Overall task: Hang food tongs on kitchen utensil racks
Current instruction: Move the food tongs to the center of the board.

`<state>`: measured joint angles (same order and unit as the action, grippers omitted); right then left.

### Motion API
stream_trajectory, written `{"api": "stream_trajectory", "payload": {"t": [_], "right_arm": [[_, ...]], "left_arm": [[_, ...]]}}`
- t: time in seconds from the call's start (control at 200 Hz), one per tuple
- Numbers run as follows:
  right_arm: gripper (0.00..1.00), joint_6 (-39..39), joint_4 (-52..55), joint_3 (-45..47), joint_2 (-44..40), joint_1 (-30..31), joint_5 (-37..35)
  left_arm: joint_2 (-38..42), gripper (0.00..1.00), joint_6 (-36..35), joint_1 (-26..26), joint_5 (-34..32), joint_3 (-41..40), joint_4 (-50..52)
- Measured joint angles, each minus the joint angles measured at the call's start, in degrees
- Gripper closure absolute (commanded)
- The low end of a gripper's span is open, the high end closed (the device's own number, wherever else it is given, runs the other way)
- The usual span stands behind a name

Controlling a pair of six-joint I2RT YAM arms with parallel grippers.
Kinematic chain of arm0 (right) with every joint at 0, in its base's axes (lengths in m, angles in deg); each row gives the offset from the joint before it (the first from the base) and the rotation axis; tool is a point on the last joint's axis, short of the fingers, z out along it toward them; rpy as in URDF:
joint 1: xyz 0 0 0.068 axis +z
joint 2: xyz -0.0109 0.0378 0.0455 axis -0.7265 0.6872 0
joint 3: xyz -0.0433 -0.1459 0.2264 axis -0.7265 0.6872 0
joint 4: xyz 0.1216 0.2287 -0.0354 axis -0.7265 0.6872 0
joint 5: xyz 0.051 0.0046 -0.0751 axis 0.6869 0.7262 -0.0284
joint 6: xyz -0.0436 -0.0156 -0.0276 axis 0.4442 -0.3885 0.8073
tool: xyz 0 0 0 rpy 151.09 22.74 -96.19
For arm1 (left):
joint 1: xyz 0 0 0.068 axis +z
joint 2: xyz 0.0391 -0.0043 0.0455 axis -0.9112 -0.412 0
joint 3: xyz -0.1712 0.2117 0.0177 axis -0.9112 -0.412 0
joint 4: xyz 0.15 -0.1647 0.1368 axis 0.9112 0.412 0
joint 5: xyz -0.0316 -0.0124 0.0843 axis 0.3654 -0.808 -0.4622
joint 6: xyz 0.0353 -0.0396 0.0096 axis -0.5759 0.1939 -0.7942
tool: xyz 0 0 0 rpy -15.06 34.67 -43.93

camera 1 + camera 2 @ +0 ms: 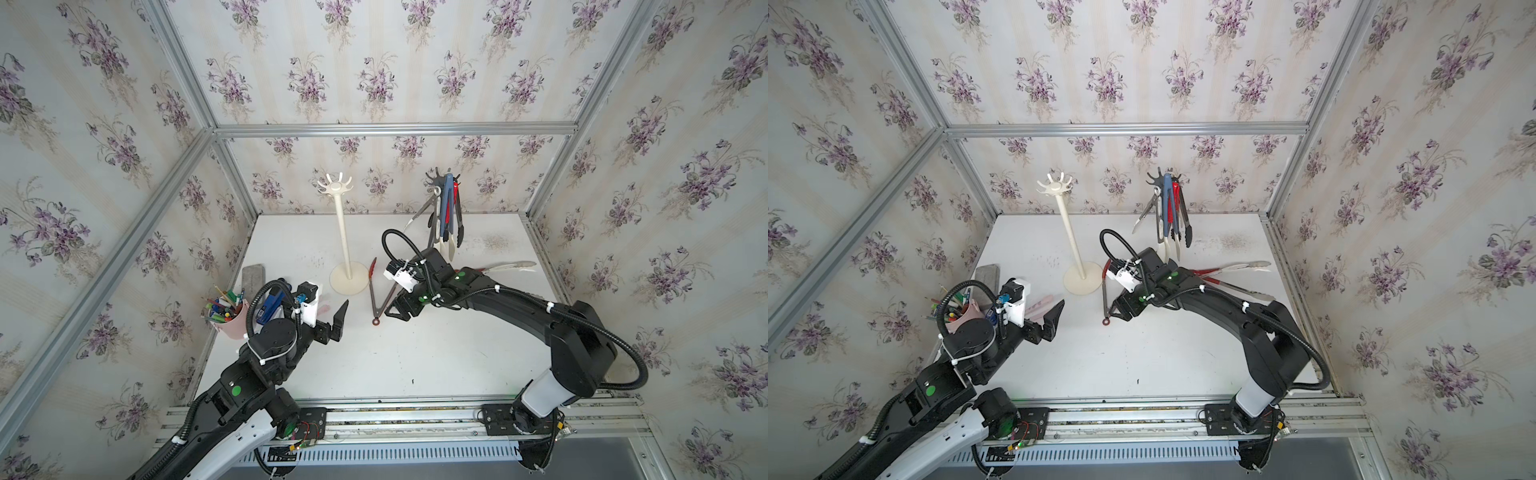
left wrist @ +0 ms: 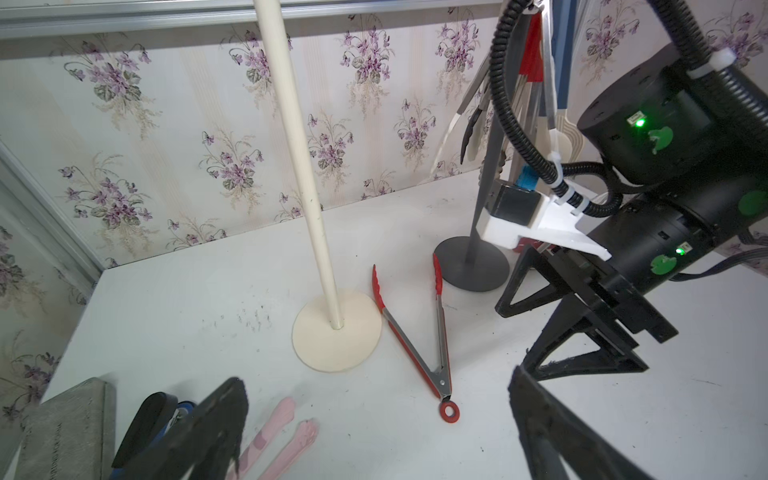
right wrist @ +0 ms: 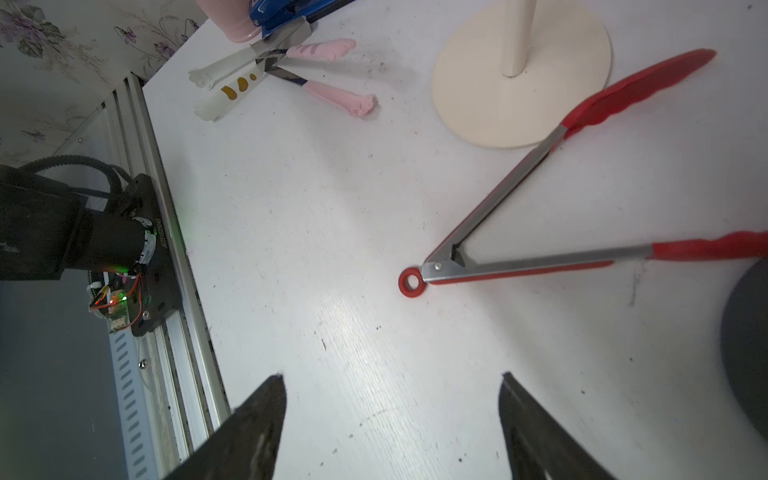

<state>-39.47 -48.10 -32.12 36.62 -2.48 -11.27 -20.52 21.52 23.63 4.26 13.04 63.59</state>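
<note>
Judging from how things lie, the step in hand is the approach to the red tongs, with the grasp not yet made. Nearest the rail, the right gripper hangs low over the table, its fingers apart with nothing between them. The tongs' red hanging ring lies just ahead of the tips. The right arm sweeps in from its base in a long bend, elbow raised and wrist pitched down. The left gripper hovers beside a pink cup of pens, fingers spread wide and empty, pointing toward the same tongs.

The red tongs lie flat, splayed in a V. One red tip is against the disc base of the cream-white rack; whether it rests on the base I cannot tell. That rack's crown of hooks is bare. Other tongs lie on the table behind the right arm. Farthest back, the dark grey rack carries a bunch of hung tongs.

The next move, I judge, calls for closing across both steel arms near the hinge, leaving the ring free to drop over an upturned hook. Pinching one arm alone could let the tongs swing.
</note>
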Motion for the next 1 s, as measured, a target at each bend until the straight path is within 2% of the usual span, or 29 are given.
{"api": "stream_trajectory", "payload": {"t": [0.235, 0.59, 0.839, 0.999], "right_arm": [[0.35, -9.40, 0.46, -9.44, 10.56, 3.02, -4.17], [0.49, -26.60, 4.02, -21.05, 22.99, 4.35, -13.75], [0.56, -32.20, 6.64, -26.88, 28.87, 4.70, -18.38], [0.66, -34.12, 7.98, -28.85, 31.56, 5.09, -20.74]], "left_arm": [[4.63, 0.01, 0.24, 0.00, -2.23, -0.90, 5.20], [6.10, 0.01, 1.36, 0.00, -3.08, -0.90, 9.84], [6.67, 0.01, 2.49, 0.00, -3.23, -1.03, 11.74], [7.13, 0.01, 3.19, 0.00, -3.69, -1.29, 12.07]]}}
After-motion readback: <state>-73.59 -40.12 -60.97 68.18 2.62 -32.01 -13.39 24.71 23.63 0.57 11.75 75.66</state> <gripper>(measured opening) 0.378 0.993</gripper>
